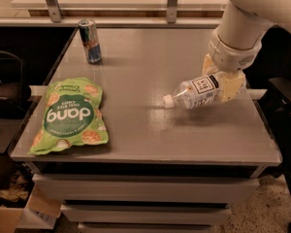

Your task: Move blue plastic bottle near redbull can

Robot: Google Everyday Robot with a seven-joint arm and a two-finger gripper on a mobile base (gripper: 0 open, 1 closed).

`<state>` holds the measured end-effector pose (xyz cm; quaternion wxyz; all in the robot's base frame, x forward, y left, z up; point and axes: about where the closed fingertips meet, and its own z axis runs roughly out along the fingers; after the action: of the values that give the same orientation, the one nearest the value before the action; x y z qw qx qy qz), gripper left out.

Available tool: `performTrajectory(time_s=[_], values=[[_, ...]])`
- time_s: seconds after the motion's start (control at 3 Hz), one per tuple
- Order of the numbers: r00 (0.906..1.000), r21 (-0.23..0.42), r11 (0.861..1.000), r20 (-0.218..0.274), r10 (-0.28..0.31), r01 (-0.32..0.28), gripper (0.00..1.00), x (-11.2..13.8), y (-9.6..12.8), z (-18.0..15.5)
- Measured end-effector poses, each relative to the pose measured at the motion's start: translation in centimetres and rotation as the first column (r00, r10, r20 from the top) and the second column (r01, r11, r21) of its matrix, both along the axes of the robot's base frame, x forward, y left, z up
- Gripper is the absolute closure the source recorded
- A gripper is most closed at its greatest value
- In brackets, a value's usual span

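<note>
step: transport | gripper [221, 81] mid-right of frame, clenched on blue plastic bottle [196, 91], held sideways, cap to left, prob just off table [150, 47] | redbull can [90, 41] upper left, well apart | do: firm grip, go up-left, skirt dang chip bag [70, 116] lower left, stop short so can isn't knocked

The arm [250, 13], in the upper right of the frame, has a smooth white shell shaped as a broad, rounded tube. It narrows to a short white wrist collar [229, 52], set off from the tube by a thin dark seam and marked on its lower right side with a patch of fine dots. The gripper [222, 84], right of centre at mid-height, has pale yellow, blocky fingers [234, 87] with flat faces, mounted directly under the collar.
</note>
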<state>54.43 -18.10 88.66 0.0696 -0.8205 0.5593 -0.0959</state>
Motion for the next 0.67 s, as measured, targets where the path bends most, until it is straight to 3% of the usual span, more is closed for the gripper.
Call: performTrajectory(time_s=[0.33,0.67], values=[[0.9996,0.004,1.0,0.027,0.008,-0.008,1.0,0.3,-0.1,0.6],[0.993,0.031,0.995,0.08,0.088,-0.09,1.0,2.5,1.6,1.9]])
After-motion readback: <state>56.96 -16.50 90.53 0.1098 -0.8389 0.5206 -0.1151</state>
